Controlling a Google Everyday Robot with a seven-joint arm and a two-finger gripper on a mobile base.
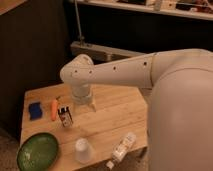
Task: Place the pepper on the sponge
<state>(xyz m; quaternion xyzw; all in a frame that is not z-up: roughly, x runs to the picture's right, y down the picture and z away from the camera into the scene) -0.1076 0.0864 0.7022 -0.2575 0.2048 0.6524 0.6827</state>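
The orange pepper (54, 109) lies on the wooden table (112, 120) at the left, just right of the blue sponge (35, 110) and apart from it. My gripper (85, 103) hangs below the white arm's wrist near the table's middle, to the right of the pepper and well above the tabletop. A small dark box with a white label (65, 116) stands between the pepper and the gripper. The pepper is not in the gripper.
A round green plate (38, 151) sits at the front left corner. An upturned clear cup (82, 150) and a lying plastic bottle (123, 147) are near the front edge. The big white arm body fills the right side.
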